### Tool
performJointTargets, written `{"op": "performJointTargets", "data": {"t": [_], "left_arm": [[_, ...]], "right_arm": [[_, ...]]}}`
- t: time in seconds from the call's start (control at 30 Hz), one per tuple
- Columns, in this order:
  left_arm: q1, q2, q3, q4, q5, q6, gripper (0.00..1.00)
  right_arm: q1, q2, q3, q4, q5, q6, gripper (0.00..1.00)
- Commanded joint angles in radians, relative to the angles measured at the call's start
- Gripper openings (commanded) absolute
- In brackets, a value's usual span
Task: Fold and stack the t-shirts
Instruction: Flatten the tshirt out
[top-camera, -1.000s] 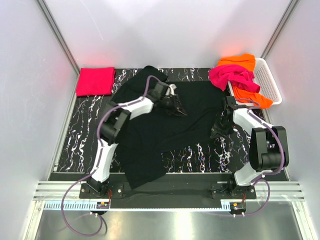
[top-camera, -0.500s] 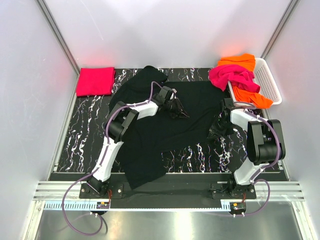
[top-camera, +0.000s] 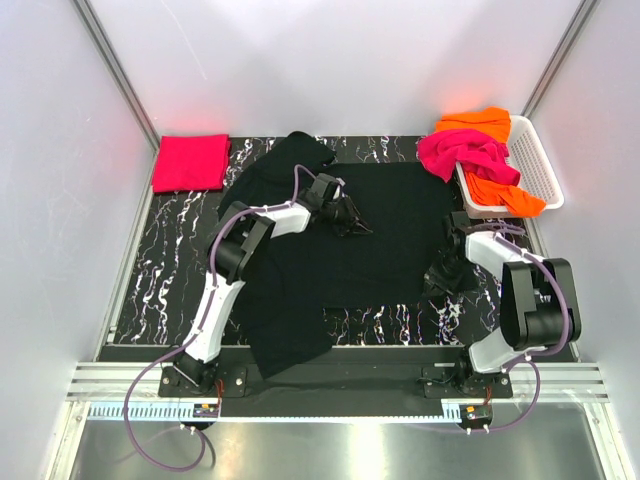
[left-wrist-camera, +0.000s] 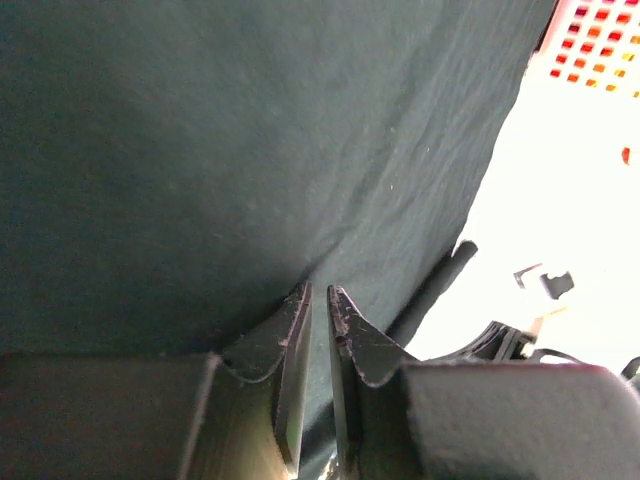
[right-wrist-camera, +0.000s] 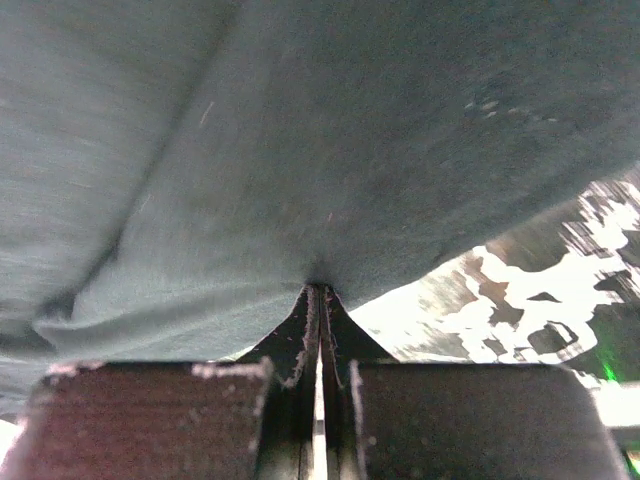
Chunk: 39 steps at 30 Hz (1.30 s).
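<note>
Black t-shirt (top-camera: 380, 240) lies spread on the marbled table (top-camera: 165, 270), its lower left part bunched toward the near edge. Only the right gripper pinches it, probably to tension the panel for a fold.

- Left gripper (left-wrist-camera: 318, 292): jaws narrow, no cloth between the tips. The arm reaches far over the shirt's upper middle.
- Right gripper (right-wrist-camera: 320, 288): clamped on the right hem fold, elbow tucked back, low to the table.

Folded red-pink t-shirt (top-camera: 190, 162) sits far left. Magenta t-shirt (top-camera: 462, 152) and orange t-shirt (top-camera: 500, 190) drape over the white basket (top-camera: 538, 160).
</note>
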Motion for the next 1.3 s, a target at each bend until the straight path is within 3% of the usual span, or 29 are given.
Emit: {"op": "performJointTargets", "data": {"t": [0.0,0.2,0.33,0.47,0.67,0.93,1.07,1.2,1.27], "left_arm": [[0.018,0.025,-0.006,0.045,-0.02,-0.001,0.18],[0.018,0.005,0.017,0.033,-0.005,0.017,0.18],[0.008,-0.062,0.003,-0.004,-0.011,0.055,0.19],[0.001,-0.139,-0.014,-0.051,-0.018,0.089,0.2],[0.012,-0.271,-0.021,-0.263,-0.104,0.304,0.27],[0.185,-0.539,-0.259,-0.404,-0.21,0.486,0.33],[0.317,-0.579,-0.345,-0.455,-0.216,0.545,0.33],[0.435,-0.555,-0.33,-0.502,-0.232,0.626,0.35],[0.468,-0.53,-0.307,-0.522,-0.224,0.637,0.35]], "right_arm": [[0.003,-0.057,-0.032,-0.133,0.097,0.038,0.0],[0.003,-0.236,-0.058,-0.21,-0.012,0.009,0.0],[0.003,-0.303,0.026,-0.187,0.032,-0.037,0.0],[0.003,-0.196,0.106,-0.152,0.072,-0.097,0.0],[0.005,-0.002,0.215,-0.082,0.066,-0.16,0.0],[0.003,0.148,0.417,-0.034,0.074,-0.25,0.18],[0.003,0.277,0.547,-0.031,0.089,-0.253,0.31],[0.002,0.427,0.696,-0.032,0.089,-0.244,0.4],[0.003,0.47,0.787,-0.034,0.089,-0.238,0.51]]}}
